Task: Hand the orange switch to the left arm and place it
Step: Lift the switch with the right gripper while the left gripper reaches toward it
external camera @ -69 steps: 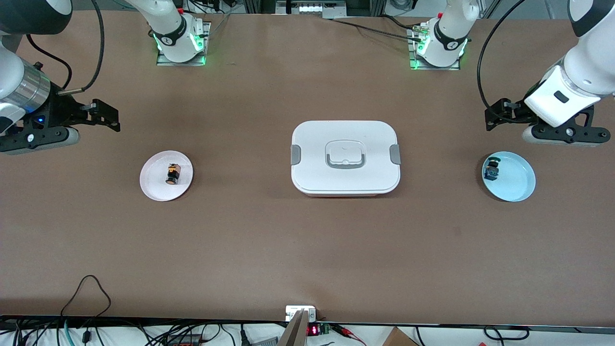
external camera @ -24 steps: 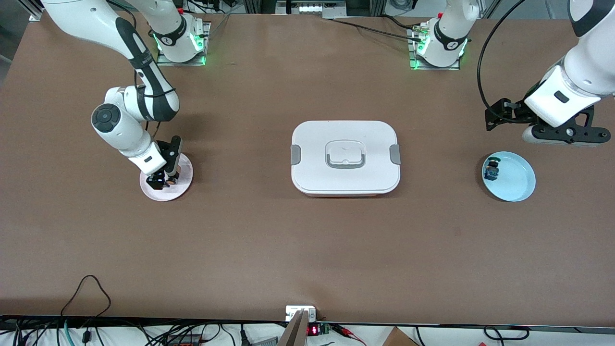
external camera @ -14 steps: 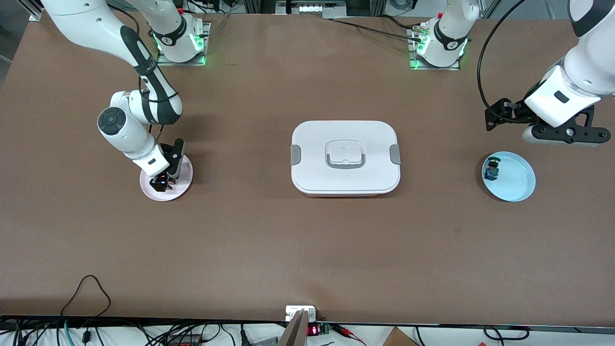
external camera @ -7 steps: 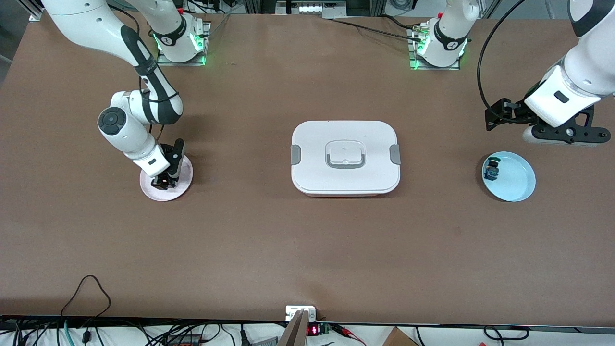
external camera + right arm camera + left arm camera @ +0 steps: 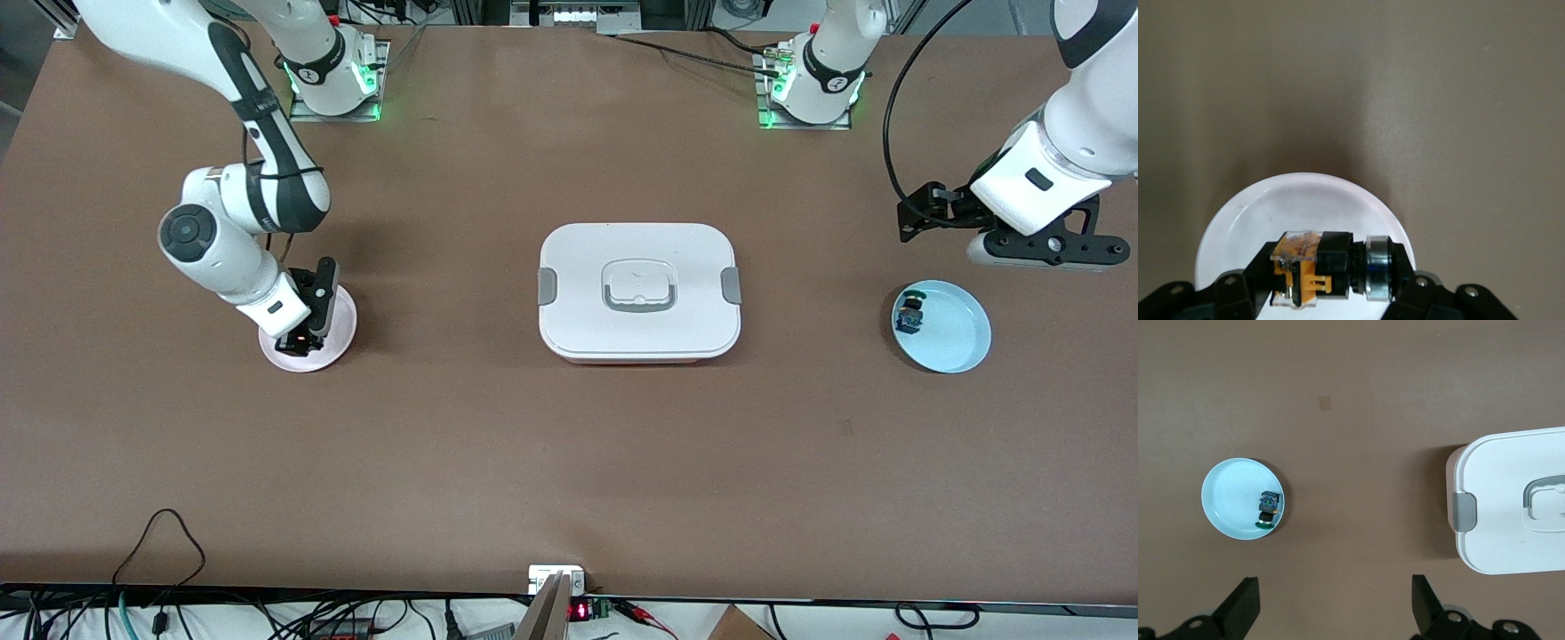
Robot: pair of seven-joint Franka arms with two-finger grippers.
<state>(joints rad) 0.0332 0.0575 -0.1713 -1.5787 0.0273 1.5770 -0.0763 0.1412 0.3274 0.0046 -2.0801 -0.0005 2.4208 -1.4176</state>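
The orange switch (image 5: 1313, 270) lies on its side between the fingers of my right gripper (image 5: 1318, 293), which is shut on it over the pink-white plate (image 5: 1305, 200). In the front view, the right gripper (image 5: 302, 340) is low over that plate (image 5: 345, 318) at the right arm's end, and the switch (image 5: 300, 339) barely shows. I cannot tell whether the switch touches the plate. The white box (image 5: 638, 289) stands mid-table. My left gripper (image 5: 909, 218) is open and empty, waiting above the table beside the blue plate (image 5: 960, 338).
The blue plate (image 5: 1231, 497) holds a small blue-and-black component with a green top (image 5: 1268, 510). The box's end with its grey clip (image 5: 1465, 511) shows in the left wrist view. Brown table surface lies between the plates and the box.
My right arm came from the table's end down onto the pink plate and shut on the orange switch. Its wrist has since shifted a little. The left arm has not moved.
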